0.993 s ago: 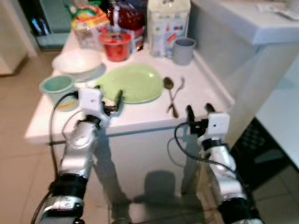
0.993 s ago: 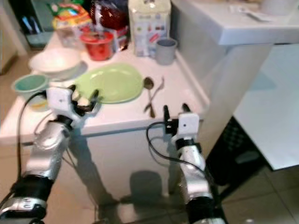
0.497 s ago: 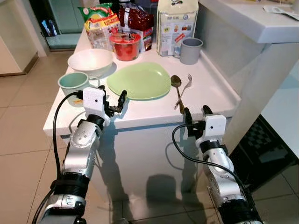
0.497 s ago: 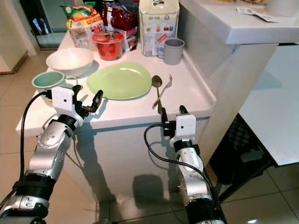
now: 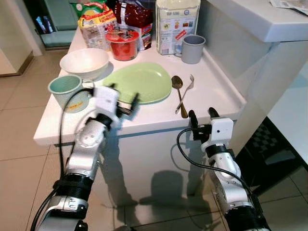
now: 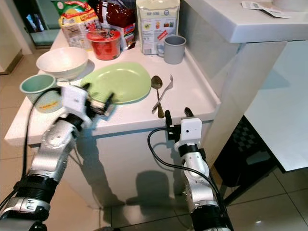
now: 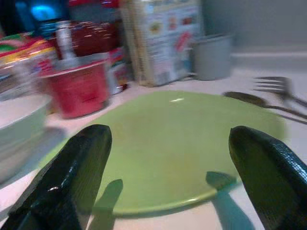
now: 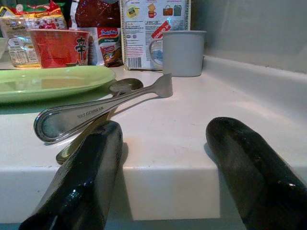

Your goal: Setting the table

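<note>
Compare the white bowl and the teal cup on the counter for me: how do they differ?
The white bowl is wide and shallow; the teal cup is narrower and deeper. The bowl sits farther back, near the red noodle tub; the cup stands at the counter's near left corner, beside the left gripper. The cup carries a yellowish band low on its side; the bowl is plain. Both stand upright with nothing visible inside.

My left claw (image 5: 126, 103) is raised on a bent arm, fingers spread wide apart and empty. My right claw (image 5: 200, 114) sits lower, arm upright, its two fingers also parted, gripping nothing.
</note>
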